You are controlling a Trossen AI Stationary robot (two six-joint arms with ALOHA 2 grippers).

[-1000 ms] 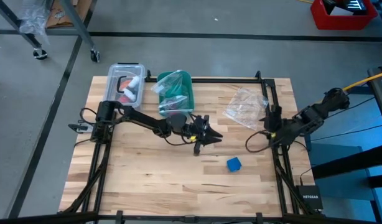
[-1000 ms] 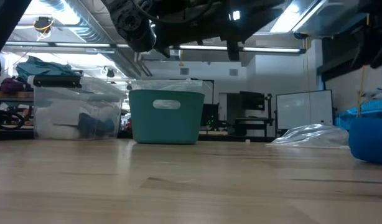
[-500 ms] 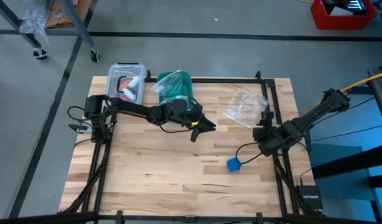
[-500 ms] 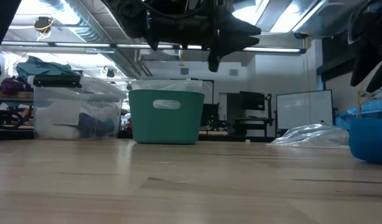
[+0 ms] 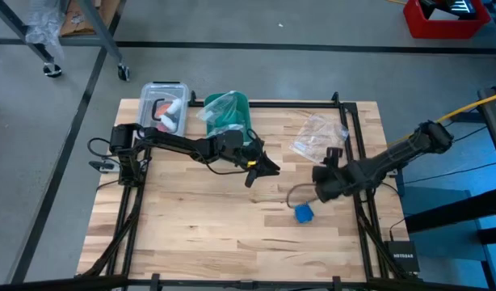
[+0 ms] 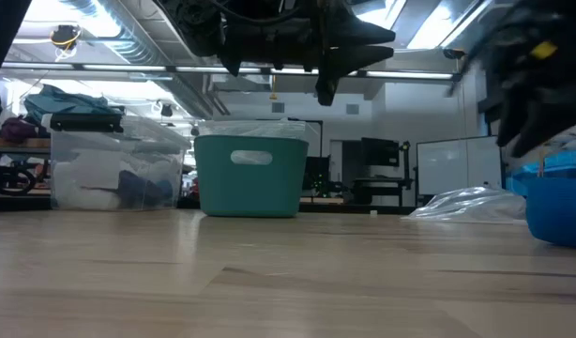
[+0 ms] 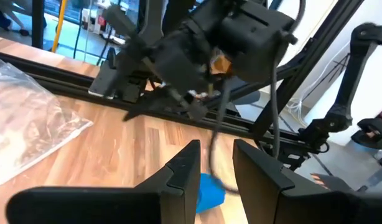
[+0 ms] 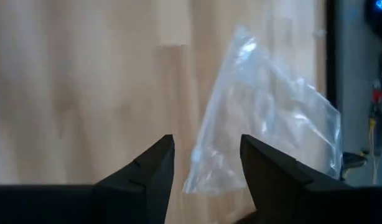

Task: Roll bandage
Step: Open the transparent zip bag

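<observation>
On the wooden table [image 5: 191, 226], toward its right front part, the bandage [image 5: 304, 213] lies as a small bright blue lump, apparently already bunched or rolled, though its exact form is too small to make out from above. The right gripper [image 5: 319, 184] is moving above the table, well toward the back from it, and its own wrist view shows the two dark fingers [image 8: 147, 171] parted with nothing between them, looking down at bare wood and the clear plastic bag [image 8: 265, 124] rather than at the blue piece. The left gripper [image 5: 260, 168] hovers above the table's middle, near the teal bin [image 5: 229, 121], fingers likewise spread and empty; its wrist camera catches the bandage [image 7: 206, 190] low between them, well ahead. I judge the step in hand to be the right arm's approach for a grasp. To do it well the gripper should first be brought squarely over the blue lump (at present it points past it, toward the bag), then lowered with the jaws wide enough to straddle it. Soft fabric will squash and may unwind, so a gentle close seems wise. A cable loop [image 5: 296, 192] trails near the bandage and could snag it.
</observation>
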